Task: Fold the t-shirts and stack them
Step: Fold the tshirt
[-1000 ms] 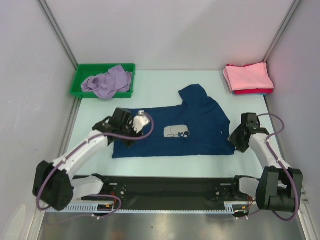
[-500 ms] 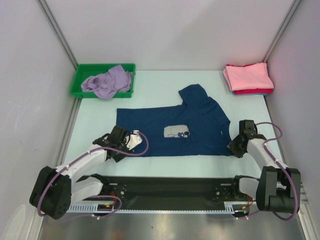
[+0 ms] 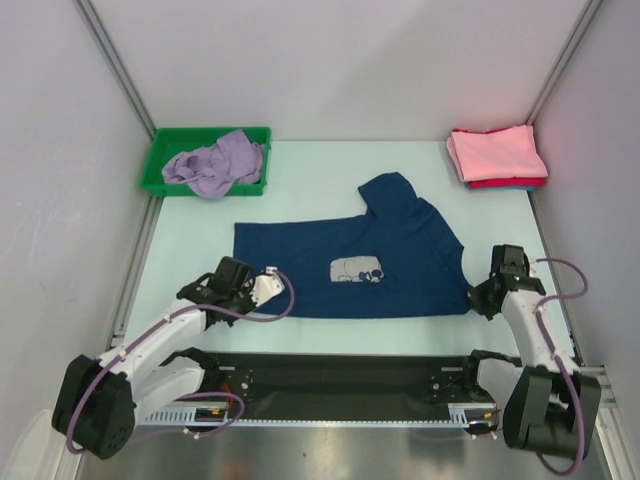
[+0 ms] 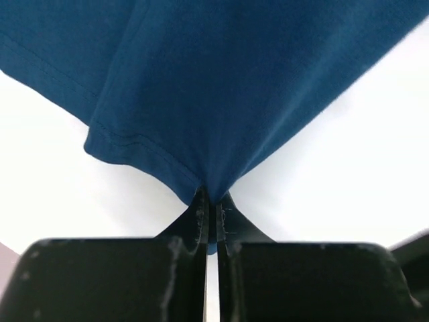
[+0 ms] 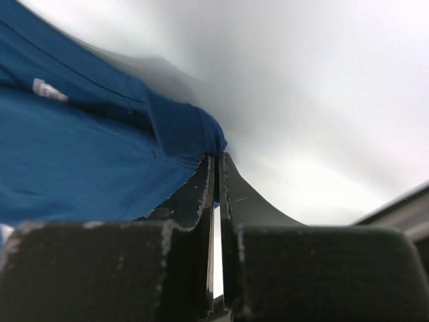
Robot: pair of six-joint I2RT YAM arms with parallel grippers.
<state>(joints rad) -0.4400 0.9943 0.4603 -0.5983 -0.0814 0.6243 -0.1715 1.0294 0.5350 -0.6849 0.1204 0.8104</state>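
Observation:
A navy blue t-shirt point(image 3: 345, 268) with a pale grey square print lies spread across the middle of the table. My left gripper point(image 3: 243, 293) is shut on its near left corner; in the left wrist view the hem point(image 4: 144, 157) runs into the pinched jaws of the left gripper point(image 4: 212, 199). My right gripper point(image 3: 481, 300) is shut on the near right corner, where bunched blue cloth point(image 5: 181, 131) meets the right gripper point(image 5: 218, 159). A lavender t-shirt point(image 3: 215, 162) lies crumpled in the bin. Folded pink and red t-shirts point(image 3: 496, 157) sit stacked at the back right.
A green plastic bin point(image 3: 164, 172) stands at the back left corner. Grey walls close in the table on the left, right and back. The black rail point(image 3: 340, 375) with both arm bases runs along the near edge.
Both grippers moved toward the near edge and shut on the navy t-shirt's near corners. The left one had been over the shirt's left part a second ago.

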